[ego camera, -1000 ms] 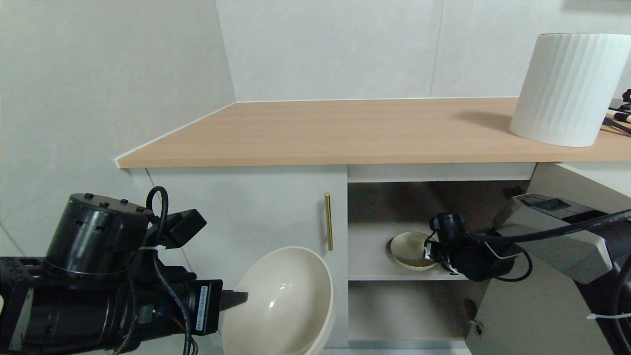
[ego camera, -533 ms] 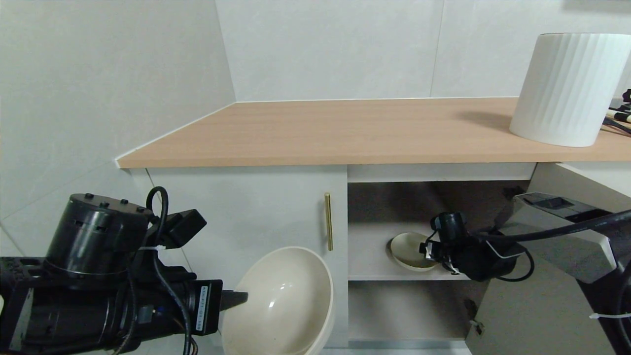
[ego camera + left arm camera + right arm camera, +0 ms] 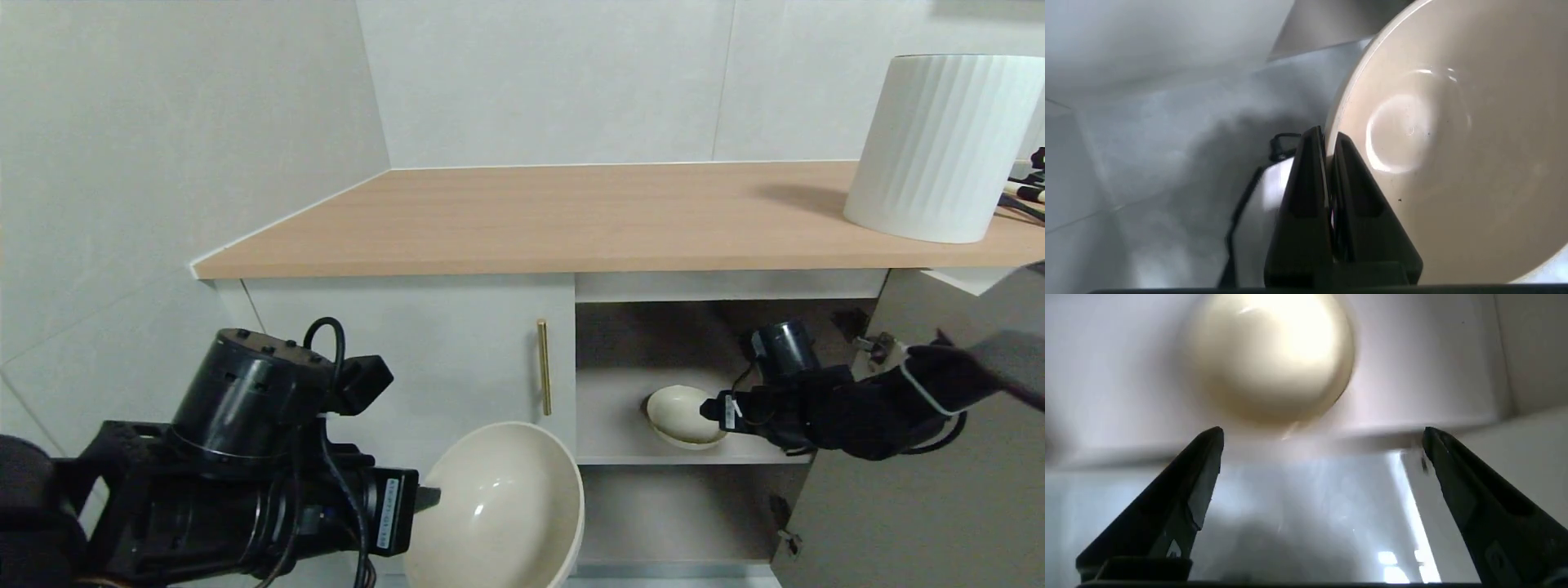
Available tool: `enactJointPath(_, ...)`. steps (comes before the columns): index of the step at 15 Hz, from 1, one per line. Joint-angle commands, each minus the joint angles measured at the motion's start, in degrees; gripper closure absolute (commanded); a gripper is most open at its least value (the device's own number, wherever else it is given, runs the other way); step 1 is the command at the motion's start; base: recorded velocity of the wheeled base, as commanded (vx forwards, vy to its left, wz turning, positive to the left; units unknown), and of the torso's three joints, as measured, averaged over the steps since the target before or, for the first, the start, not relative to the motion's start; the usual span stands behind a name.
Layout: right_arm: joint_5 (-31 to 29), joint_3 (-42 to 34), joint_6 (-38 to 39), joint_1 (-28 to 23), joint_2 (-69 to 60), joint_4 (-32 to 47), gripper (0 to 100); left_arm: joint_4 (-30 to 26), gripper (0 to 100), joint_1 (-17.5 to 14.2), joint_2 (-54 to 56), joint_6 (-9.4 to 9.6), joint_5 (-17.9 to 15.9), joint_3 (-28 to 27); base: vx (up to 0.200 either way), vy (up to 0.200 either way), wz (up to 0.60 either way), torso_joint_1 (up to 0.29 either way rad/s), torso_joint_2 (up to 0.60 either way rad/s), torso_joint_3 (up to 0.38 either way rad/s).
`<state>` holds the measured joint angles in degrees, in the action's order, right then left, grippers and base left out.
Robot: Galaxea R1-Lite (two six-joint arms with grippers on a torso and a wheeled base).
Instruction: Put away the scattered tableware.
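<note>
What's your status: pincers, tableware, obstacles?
Left pincer shut on large bowl. Right pincer open, short of small bowl on shelf. Closed door behind large bowl.

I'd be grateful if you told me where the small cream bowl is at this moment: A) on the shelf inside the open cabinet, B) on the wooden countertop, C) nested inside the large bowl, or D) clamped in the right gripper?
A: the small bowl rests on the cabinet shelf, with the open right gripper just short of it, not closed on it.
</note>
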<state>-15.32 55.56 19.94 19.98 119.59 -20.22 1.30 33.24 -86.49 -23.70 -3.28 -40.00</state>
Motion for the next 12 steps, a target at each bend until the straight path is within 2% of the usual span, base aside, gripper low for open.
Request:
enactJointPath(1, 4.16, -2.48, -0.87, 7.35, -21.06, 12.84, 0, 0.1, 100, 1.74, -4.21, -0.03, 1.61, -0.61, 0.0, 0.0, 0.0, 0.0, 0.0, 0.0)
enactJointPath(2, 8.12, 0.6, -2.37, 10.96, -25.9, 18.11, 0, 0.01, 100, 2.35, -5.35, -0.12, 2.4, -0.61, 0.0, 0.0, 0.0, 0.0, 0.0, 0.0)
enactJointPath(4, 8.64, 4.99, -4.56, 17.64, -28.1, 27.17, 0, -0.25, 100, 2.44, -5.44, -0.12, 2.75, -0.34, 0.0, 0.0, 0.0, 0.0, 0.0, 0.0)
enactJointPath(5, 8.82, 4.73, -4.21, 20.89, -28.45, 28.75, 0, -0.25, 100, 2.44, -5.27, -0.12, 3.19, -0.34, 0.0, 0.0, 0.0, 0.0, 0.0, 0.0)
enactJointPath(6, 9.17, 3.59, -2.54, 23.96, -28.1, 28.93, 0, -0.25, 100, 2.44, -5.35, -0.12, 3.46, -0.34, 0.0, 0.0, 0.0, 0.0, 0.0, 0.0)
enactJointPath(12, 8.82, 3.59, -0.78, 32.84, -25.37, 28.49, 0, -0.25, 100, 4.99, -7.37, -0.21, 3.89, -0.17, 0.0, 0.0, 0.0, 0.0, 0.0, 0.0)
